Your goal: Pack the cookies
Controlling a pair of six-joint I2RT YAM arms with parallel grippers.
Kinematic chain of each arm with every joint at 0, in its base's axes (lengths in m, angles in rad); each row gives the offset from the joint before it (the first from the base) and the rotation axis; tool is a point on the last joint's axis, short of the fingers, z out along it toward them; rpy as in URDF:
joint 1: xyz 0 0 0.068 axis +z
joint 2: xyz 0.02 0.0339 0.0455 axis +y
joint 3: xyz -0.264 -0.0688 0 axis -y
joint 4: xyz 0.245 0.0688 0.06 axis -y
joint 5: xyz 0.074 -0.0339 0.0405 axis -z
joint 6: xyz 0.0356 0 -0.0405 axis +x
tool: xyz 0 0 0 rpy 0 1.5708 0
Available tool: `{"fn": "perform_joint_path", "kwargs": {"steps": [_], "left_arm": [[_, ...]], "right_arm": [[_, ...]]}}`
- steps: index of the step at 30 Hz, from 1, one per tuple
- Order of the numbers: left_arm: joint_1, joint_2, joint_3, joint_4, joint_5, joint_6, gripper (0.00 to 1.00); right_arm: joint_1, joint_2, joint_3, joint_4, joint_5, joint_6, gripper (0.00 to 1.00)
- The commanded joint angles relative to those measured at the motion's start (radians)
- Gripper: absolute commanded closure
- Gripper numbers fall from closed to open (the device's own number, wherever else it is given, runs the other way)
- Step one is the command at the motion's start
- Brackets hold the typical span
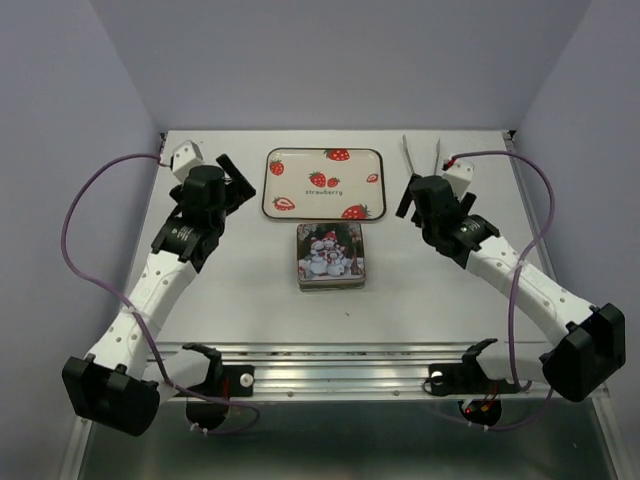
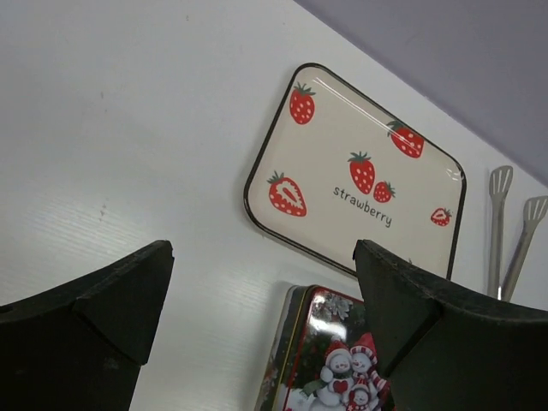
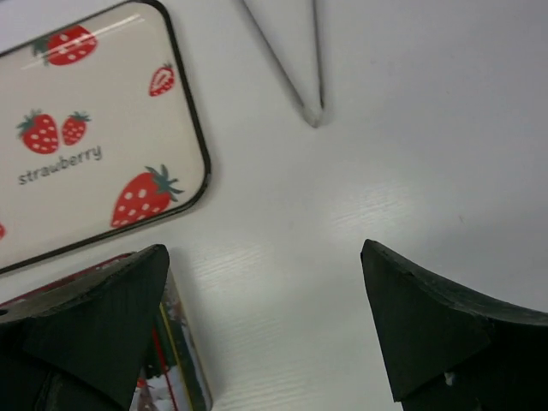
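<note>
I hold the left fingers [image 2: 120, 295] and right fingers [image 3: 428, 317] spread wide and empty, flanking the strawberry tray [image 1: 303, 166] and the lidded tin [image 1: 331, 255] on the worktop [image 1: 250, 300]; no cookies show anywhere, so I judge them shut inside the tin.

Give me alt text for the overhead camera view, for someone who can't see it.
A closed square tin with a snowman lid sits on a white table, just in front of an empty strawberry-print tray; metal tongs lie at the far right. The left arm's fingers and the right arm's fingers flank them, open and holding nothing. No cookies are visible.
</note>
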Motion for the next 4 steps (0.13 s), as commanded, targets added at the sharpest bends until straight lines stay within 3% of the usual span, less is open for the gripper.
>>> {"fn": "perform_joint_path", "kwargs": {"steps": [1,4], "left_arm": [[0.008,-0.073,-0.034,-0.009,-0.06,0.009,0.01],[0.01,-0.089,-0.034,-0.012,-0.065,0.016,0.01]], "right_arm": [[-0.008,-0.033,-0.032,-0.039,0.137,0.063,0.0],[-0.008,-0.029,-0.027,-0.038,0.134,0.067,0.0]]}}
